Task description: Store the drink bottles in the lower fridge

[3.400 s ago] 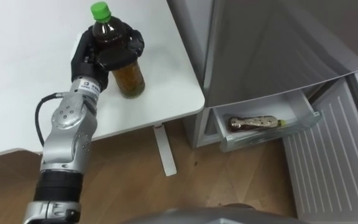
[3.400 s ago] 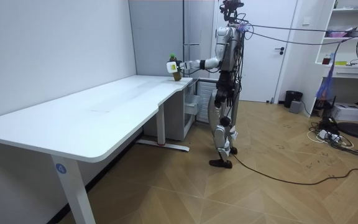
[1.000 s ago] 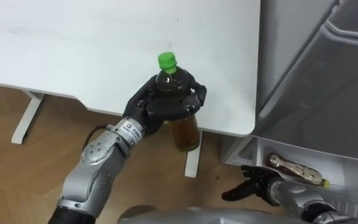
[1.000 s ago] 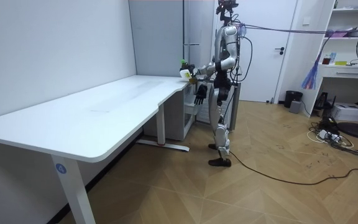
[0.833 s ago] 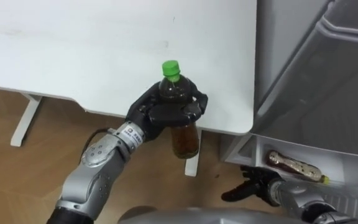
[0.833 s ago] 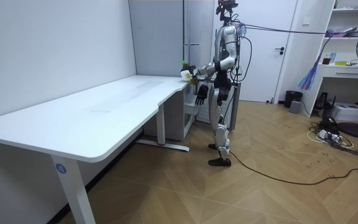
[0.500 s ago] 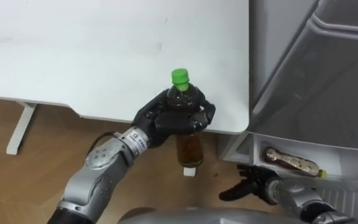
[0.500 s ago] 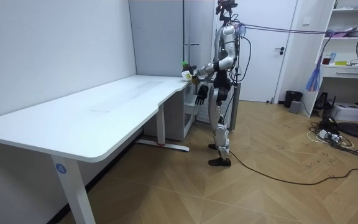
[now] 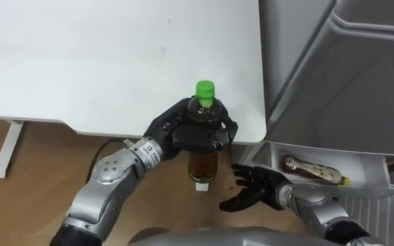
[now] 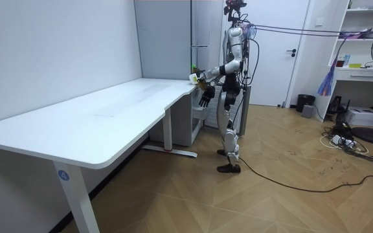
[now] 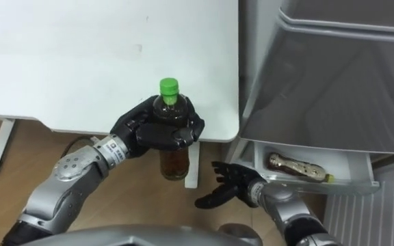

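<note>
Green cap up top, amber drink below. On the left lies the white tabletop [image 9: 81, 61], and just off its near corner the left hand [image 9: 183, 133] has its fingers wrapped tight round the shoulder of the bottle [image 9: 203, 164]. The bottle hangs upright with its long axis vertical, its base clear of the tabletop and over the wooden floor. In the room view the robot stands at that corner, right beside the fridge.

Moving right, the right hand [image 9: 255, 188] sits lower and nearer the fridge, with its fingers spread wide and nothing in them. It lies between the held bottle and the open drawer [image 9: 378, 176].

Further right, that drawer is pulled out at the foot of the fridge. A second bottle [image 9: 313, 171] already lies flat in it, on its side with its cap pointing right.

The key relation is this: the drawer lies to the right of the carrying hand and below it. The bottle will probably have to travel right and down, and tip from upright to lying, to go in beside the one there. The empty right hand is nearer the drawer, but the left hand has the load.
</note>
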You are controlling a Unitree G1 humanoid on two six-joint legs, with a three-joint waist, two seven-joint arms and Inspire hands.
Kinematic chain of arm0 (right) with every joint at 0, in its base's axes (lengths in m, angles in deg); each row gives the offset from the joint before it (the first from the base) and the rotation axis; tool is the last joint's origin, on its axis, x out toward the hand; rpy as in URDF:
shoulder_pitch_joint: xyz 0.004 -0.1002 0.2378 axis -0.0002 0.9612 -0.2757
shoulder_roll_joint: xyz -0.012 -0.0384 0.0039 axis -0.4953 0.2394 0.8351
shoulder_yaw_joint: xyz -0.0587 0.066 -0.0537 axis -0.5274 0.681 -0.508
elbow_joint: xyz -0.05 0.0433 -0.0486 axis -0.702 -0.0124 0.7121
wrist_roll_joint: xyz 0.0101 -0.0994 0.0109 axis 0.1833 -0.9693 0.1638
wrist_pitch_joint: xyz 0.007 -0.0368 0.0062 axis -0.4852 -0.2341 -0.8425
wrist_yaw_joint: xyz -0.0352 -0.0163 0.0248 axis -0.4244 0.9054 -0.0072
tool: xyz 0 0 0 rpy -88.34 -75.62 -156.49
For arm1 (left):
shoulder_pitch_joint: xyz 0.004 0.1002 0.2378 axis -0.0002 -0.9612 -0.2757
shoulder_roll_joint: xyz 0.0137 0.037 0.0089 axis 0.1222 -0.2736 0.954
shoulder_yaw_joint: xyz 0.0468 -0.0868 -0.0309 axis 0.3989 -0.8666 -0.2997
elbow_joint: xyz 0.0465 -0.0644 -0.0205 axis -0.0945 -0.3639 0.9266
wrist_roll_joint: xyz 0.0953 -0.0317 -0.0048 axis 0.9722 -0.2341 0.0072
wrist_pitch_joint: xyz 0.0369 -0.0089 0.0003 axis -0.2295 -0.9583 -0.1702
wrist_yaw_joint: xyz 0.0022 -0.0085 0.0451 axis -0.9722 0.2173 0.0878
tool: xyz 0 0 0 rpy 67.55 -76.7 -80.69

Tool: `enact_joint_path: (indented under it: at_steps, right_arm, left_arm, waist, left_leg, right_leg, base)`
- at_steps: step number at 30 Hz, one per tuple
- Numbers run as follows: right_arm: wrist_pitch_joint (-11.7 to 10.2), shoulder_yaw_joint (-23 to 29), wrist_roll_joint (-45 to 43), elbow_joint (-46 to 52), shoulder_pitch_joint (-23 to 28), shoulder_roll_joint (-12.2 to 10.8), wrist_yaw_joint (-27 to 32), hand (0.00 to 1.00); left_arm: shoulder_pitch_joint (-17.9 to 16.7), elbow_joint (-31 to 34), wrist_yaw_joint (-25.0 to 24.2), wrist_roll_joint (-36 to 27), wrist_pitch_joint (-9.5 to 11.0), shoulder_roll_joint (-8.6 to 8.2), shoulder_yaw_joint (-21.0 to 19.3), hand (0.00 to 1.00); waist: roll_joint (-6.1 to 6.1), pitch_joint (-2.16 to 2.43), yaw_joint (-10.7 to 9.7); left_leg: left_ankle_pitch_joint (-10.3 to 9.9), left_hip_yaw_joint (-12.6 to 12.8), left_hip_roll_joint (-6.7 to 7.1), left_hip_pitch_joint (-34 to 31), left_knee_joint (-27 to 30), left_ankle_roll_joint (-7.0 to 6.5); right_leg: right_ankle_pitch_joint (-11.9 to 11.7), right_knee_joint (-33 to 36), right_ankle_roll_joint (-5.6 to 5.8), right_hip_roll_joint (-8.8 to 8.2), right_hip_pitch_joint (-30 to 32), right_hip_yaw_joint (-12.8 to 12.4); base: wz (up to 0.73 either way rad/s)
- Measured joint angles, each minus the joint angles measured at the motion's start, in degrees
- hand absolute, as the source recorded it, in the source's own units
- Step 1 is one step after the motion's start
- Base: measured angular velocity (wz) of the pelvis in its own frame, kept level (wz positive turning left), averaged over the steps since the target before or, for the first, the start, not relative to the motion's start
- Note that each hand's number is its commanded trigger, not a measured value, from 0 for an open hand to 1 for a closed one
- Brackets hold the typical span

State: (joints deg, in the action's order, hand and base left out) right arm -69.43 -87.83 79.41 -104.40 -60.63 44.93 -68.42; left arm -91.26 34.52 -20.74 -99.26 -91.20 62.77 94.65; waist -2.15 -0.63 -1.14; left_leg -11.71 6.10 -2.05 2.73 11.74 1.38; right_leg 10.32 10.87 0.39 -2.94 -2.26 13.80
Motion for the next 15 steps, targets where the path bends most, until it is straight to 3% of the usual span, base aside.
enact_joint_path:
  at_steps: [5,9,15]
  right_arm:
    - [0.0,-0.03,-0.07,4.71,1.06,0.05,-4.52,0.0]
    - [0.0,-0.47,-0.18,5.03,1.27,0.36,-6.54,0.0]
    - [-0.02,-0.57,-2.02,7.67,2.11,0.27,-8.41,0.0]
  left_arm:
    - [0.09,-0.95,0.16,-0.01,1.41,-0.43,0.13,1.0]
    - [0.24,-2.96,0.08,-0.18,4.88,-0.5,1.54,1.0]
    - [1.41,-5.97,-0.04,-0.27,7.26,-2.14,1.88,1.0]
  waist:
    - [-0.07,0.04,-0.12]
    - [-0.06,0.03,0.06]
    - [-0.13,-0.02,0.98]
  left_leg:
    - [0.0,0.39,-0.07,-0.03,-0.01,0.0]
    - [0.0,2.14,-0.31,-0.09,0.02,0.0]
    - [0.0,3.16,-0.37,-0.14,0.06,0.0]
  right_leg:
    - [-0.01,0.0,0.0,0.1,0.22,-0.6]
    - [-0.03,0.17,-0.04,0.16,0.64,-1.07]
    - [-0.05,1.03,-0.09,0.18,2.03,-2.88]
  base:
    - [-0.05]
    - [-0.08]
    - [-0.14]
